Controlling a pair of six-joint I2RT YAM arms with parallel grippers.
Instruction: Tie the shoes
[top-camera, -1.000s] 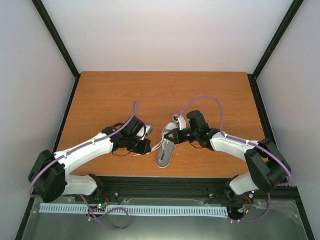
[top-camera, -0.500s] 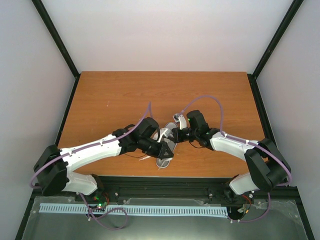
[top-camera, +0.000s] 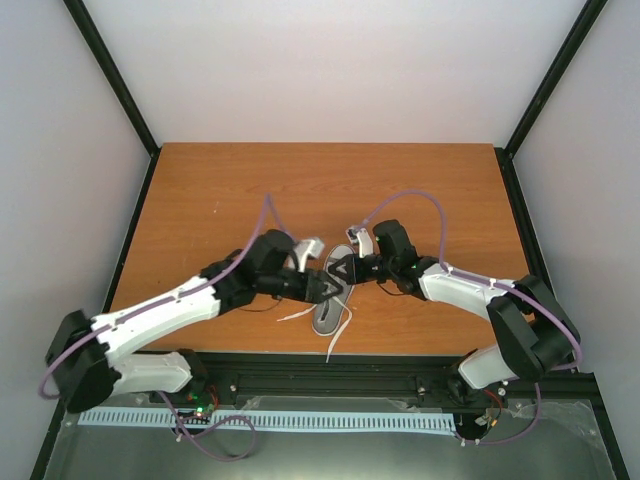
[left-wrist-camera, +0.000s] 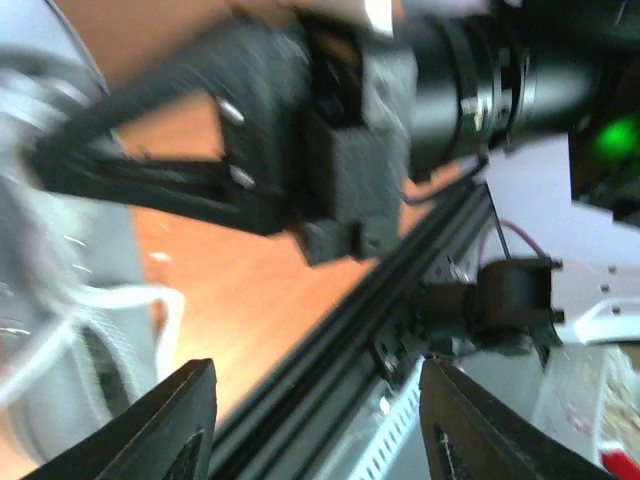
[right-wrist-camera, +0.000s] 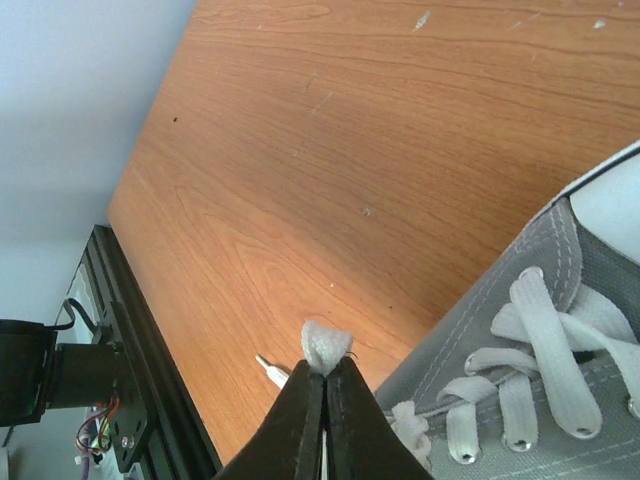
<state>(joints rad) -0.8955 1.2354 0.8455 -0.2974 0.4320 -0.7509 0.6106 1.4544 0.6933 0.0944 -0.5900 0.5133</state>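
Observation:
The grey sneaker (top-camera: 328, 312) with a white sole lies on the wooden table (top-camera: 300, 190) near the front edge, between both arms. In the right wrist view its grey side and white laces (right-wrist-camera: 540, 340) fill the lower right. My right gripper (right-wrist-camera: 326, 375) is shut on a folded bit of white lace (right-wrist-camera: 326, 345); a lace tip (right-wrist-camera: 270, 368) lies on the wood beside it. My left gripper (top-camera: 322, 287) hovers over the shoe, close to the right gripper (top-camera: 345, 270). Its fingers (left-wrist-camera: 185, 420) stand wide apart with nothing between them. That view is blurred, with the shoe (left-wrist-camera: 40, 330) at the left.
A black rail (top-camera: 330, 365) runs along the table's near edge, with a white slotted strip (top-camera: 270, 420) below it. Loose lace ends (top-camera: 338, 340) trail from the shoe toward that edge. The right arm's black wrist (left-wrist-camera: 350, 150) fills the top of the left wrist view.
My left gripper moved right from beside the shoe to over it and opened. A lace end now lies loose toward the front edge. The right gripper stayed shut in place.

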